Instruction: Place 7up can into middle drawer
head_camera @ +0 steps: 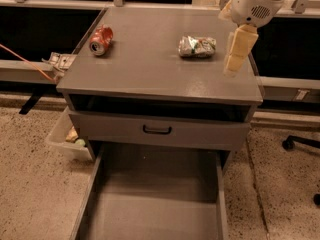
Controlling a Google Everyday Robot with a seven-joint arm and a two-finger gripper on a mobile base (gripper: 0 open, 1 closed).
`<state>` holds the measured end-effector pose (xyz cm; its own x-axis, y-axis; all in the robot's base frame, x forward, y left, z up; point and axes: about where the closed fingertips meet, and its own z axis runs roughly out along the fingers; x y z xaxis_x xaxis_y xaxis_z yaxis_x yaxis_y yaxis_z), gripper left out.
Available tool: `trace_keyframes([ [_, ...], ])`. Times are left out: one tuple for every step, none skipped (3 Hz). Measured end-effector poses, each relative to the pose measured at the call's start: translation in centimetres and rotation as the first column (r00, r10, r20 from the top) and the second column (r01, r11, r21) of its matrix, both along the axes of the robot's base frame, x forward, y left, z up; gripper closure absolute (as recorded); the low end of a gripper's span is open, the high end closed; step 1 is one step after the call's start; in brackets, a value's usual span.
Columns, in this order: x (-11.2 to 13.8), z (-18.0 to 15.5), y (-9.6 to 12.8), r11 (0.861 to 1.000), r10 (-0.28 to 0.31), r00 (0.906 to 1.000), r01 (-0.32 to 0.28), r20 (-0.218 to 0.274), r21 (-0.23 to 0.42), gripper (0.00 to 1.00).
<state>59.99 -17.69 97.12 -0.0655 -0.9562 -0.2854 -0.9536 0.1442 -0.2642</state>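
The gripper point(239, 51) hangs pointing downward at the upper right

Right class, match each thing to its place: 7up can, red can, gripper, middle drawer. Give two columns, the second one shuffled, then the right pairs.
1. 7up can
2. red can
3. gripper
4. middle drawer

A. pulled out, low in the picture
B. lying on the cabinet top, picture-left
C. hanging over the top's picture-right side
D. lying on the cabinet top, nearer the gripper

Pairs: 1-D, 2-B, 3-C, 4-A.
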Motion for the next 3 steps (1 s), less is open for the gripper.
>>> trace_keyframes([
  [0.4,-0.1,0.2,1.000,-0.003,1.0000,0.003,0.007,0.008,0.00],
  [2.9,-0.4,0.1,0.998,-0.023,0.9995,0.022,0.019,0.052,0.00],
  [5.9,-1.1,0.1,0.993,-0.055,0.9979,0.051,0.034,0.111,0.00],
])
